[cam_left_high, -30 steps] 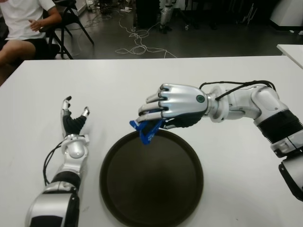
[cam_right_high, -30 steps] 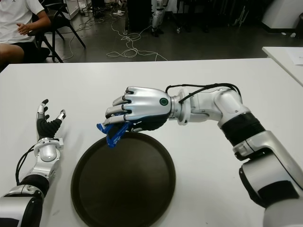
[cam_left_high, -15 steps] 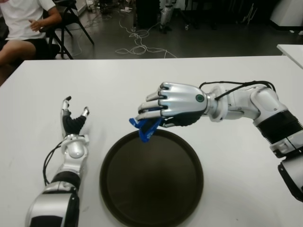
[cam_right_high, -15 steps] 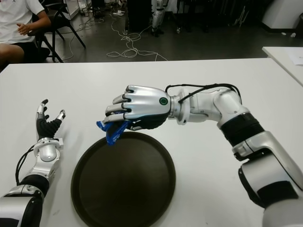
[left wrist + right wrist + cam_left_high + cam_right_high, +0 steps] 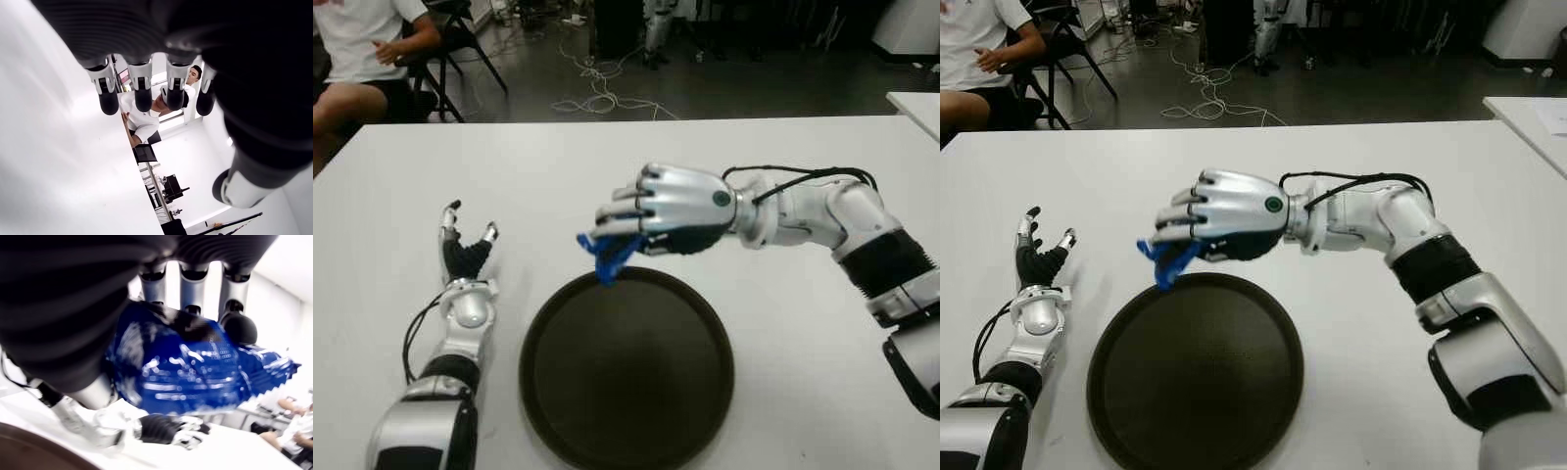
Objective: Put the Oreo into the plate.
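My right hand (image 5: 671, 211) has its fingers curled around the one blue Oreo packet (image 5: 605, 257), which hangs above the far rim of the single dark plate (image 5: 626, 367); the plate's middle lies nearer me. My left hand (image 5: 462, 250) shows left of the plate, fingers spread, holding nothing.

**Blue wrapper, dark plate, white surface**

We see a glossy blue Oreo packet (image 5: 1163, 260), a dark brown plate (image 5: 626, 372), a plain white surface (image 5: 548, 166), and silver hands: right hand (image 5: 656, 211), left hand (image 5: 465, 257) with black-tipped fingers (image 5: 108, 103).
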Controlling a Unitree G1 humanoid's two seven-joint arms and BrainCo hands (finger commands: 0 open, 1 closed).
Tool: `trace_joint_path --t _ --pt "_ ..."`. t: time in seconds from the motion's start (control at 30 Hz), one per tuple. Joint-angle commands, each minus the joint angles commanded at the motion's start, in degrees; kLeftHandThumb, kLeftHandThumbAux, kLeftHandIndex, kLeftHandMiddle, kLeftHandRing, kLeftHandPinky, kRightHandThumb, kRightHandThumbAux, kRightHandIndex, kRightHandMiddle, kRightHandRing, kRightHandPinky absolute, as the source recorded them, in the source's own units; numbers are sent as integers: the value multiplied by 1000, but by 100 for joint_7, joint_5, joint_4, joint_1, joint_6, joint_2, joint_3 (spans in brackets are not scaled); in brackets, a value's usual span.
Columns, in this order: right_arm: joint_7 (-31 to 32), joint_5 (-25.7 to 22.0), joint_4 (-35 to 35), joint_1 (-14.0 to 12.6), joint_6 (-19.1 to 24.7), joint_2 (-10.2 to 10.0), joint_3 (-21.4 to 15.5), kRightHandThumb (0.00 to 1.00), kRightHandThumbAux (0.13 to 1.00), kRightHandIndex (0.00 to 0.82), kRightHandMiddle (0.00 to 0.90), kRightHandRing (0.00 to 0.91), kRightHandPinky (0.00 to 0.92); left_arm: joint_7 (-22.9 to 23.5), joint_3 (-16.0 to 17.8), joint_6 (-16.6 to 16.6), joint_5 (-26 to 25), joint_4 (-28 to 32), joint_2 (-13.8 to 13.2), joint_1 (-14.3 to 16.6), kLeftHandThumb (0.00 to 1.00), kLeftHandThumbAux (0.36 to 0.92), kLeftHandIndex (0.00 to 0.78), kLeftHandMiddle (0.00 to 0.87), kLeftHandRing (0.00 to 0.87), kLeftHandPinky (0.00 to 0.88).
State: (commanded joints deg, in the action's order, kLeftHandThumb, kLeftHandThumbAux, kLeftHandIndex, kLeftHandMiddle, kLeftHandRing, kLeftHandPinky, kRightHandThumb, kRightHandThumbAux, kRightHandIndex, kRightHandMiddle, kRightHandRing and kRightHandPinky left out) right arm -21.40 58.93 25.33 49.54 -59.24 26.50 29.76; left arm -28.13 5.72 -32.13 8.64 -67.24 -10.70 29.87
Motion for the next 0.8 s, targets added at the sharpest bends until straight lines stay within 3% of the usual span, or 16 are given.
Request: trace_joint_path --t 0.03,0.1,0.13,0.17,0.2,0.23,0.3,0.4,0.5,0.8 --pt "-32 -43 5 -29 42 -25 -22 682 736 433 785 783 761 11 8 -6 -11 -1 1 -1 0 736 47 68 51 45" --pt "13 -172 30 -66 110 -66 -45 679 737 428 710 713 653 38 20 0 -31 -2 0 1 0 733 46 70 52 40" --pt "284 -457 127 -65 74 -85 -17 543 741 402 639 643 574 67 23 19 -42 -1 -1 0 0 731 46 71 52 39" --pt "497 -670 195 -63 43 -93 9 347 729 308 463 465 381 87 23 33 -50 0 -2 -2 0 725 47 70 51 38" --pt "656 -829 232 -62 25 -96 27 222 721 247 350 350 256 99 23 41 -56 1 -3 -3 0 722 47 70 51 38" --pt "1010 -1192 348 -25 -37 -100 104 177 718 226 310 309 212 124 18 63 -61 2 -7 -3 0 720 48 70 51 37" --pt "1742 -1951 556 56 -122 -117 274 72 689 116 140 134 86 190 3 141 -62 -4 -34 7 0 715 48 64 47 32" --pt "2501 -2711 697 112 -156 -140 402 23 632 38 45 44 28 256 -10 232 -57 -7 -65 19 0 711 42 46 36 15" --pt "3144 -3505 937 188 -268 -254 529 7 599 12 14 14 9 324 47 403 -98 -257 -117 95 0 727 31 34 30 13" --pt "3931 -3886 1092 220 -361 -405 310 0 587 0 0 0 0 416 211 564 -261 -441 -89 166 0 746 16 31 40 23"
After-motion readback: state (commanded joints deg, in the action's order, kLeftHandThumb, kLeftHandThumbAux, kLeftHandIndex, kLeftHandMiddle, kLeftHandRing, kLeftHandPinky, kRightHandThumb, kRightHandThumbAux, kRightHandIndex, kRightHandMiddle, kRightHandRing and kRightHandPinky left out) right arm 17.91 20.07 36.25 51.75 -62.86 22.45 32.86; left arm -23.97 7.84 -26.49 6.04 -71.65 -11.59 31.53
